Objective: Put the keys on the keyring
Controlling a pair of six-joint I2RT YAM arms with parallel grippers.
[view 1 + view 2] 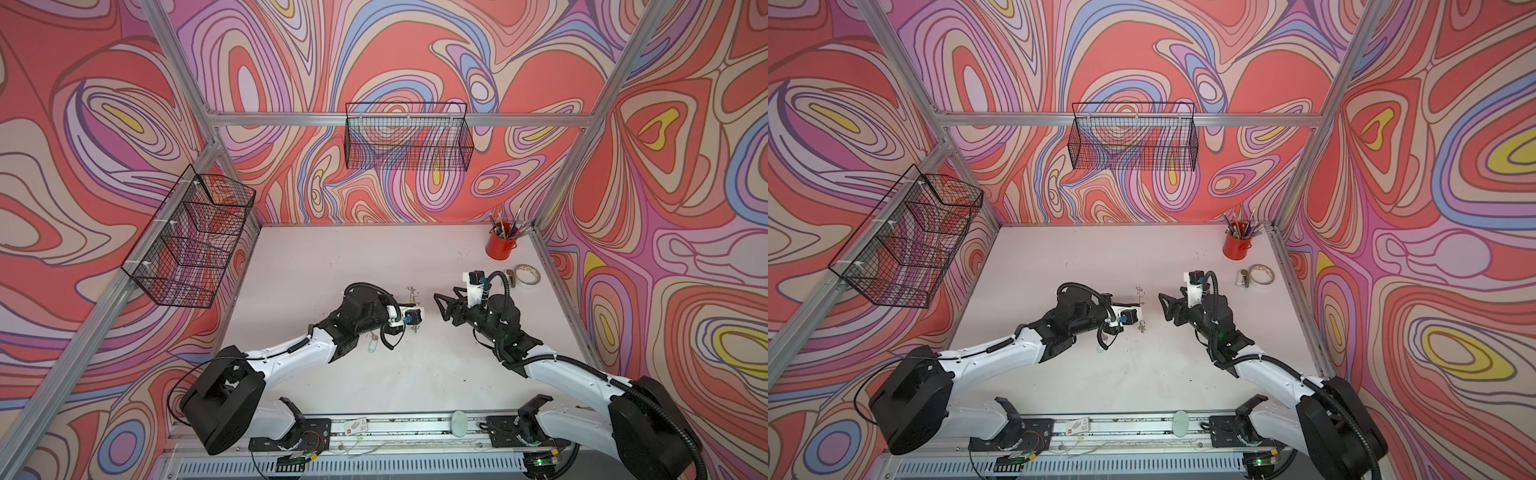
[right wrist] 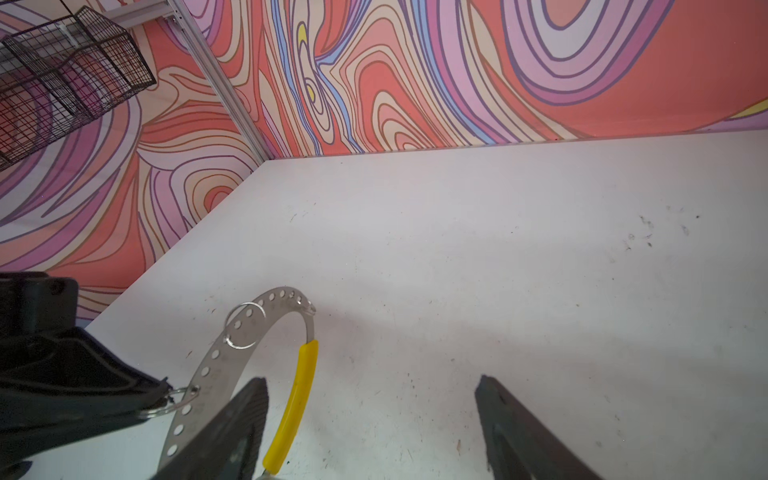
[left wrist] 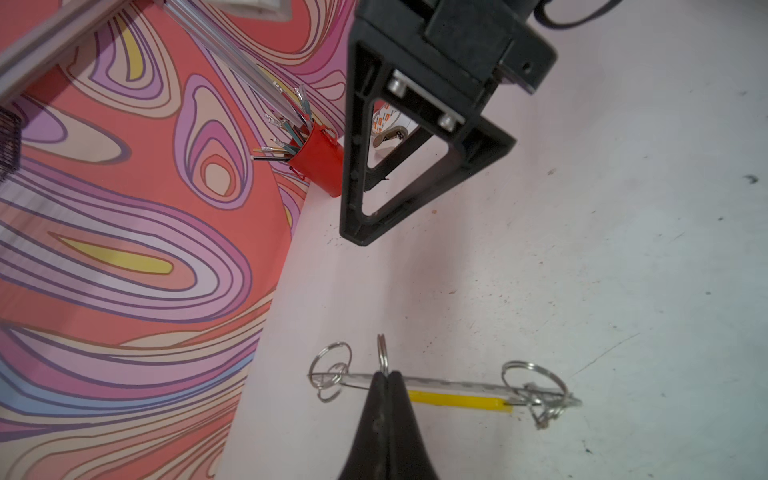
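- Left gripper [image 3: 386,376]: fingers clenched on one small wire loop [image 3: 383,353] threaded through the rim of the keyring. From the right wrist the same pinch showed at the hoop's outer edge.
- Keyring [image 3: 449,384]: flat grey perforated hoop, held on edge by the left gripper over the middle of the worktop. It appeared edge-on from the left wrist, as a curved band from the right wrist [image 2: 232,345], and as a thin upright line in both top views [image 1: 411,293] [image 1: 1139,293].
- Yellow sleeve [image 2: 297,399]: fitted over the thin bar that closes the hoop.
- Spare loops [image 3: 332,370]: one at each end of the hoop as seen edge-on. A small metal piece hung at the far one, too small to identify.
- Right gripper [image 2: 372,379]: fingers [image 2: 249,411] spread wide and grasping nothing. It sat near the keyring, with a gap between them in both top views [image 1: 441,307].
- Key [image 1: 372,345]: pale translucent tag lying flat on the worktop just beside the left arm's wrist, apart from the keyring. Its metal end was hard to make out.
- Worktop [image 1: 332,257]: white and scuffed.
- Red cup [image 1: 500,247]: filled with pens, at the far right corner.
- Tape roll [image 1: 528,275]: lying flat near the red cup.
- Wire baskets [image 1: 409,137]: one on the back wall, another on the left wall [image 1: 191,241].
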